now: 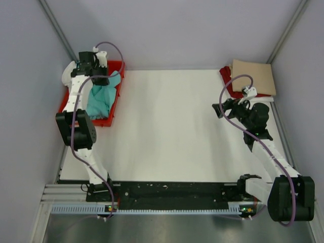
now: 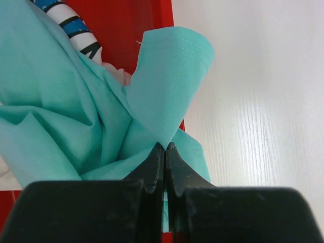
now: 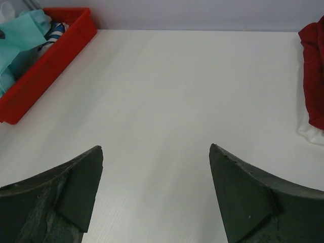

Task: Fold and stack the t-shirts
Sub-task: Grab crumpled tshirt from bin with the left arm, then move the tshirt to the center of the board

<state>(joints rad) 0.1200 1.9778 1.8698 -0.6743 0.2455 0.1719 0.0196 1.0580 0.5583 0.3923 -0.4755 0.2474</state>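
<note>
The teal t-shirt lies crumpled in the red tray at the back left. My left gripper is over the tray. In the left wrist view it is shut on a fold of the teal t-shirt. The striped t-shirt peeks out beneath the teal one. The tan cardboard sheet lies flat on the dark red t-shirt at the back right. A white cloth edge shows under the dark red t-shirt. My right gripper is open and empty above the table.
The red tray's rim runs beside the white table. The tray also shows far left in the right wrist view. Grey walls enclose the table on three sides. The arm bases stand at the near edge.
</note>
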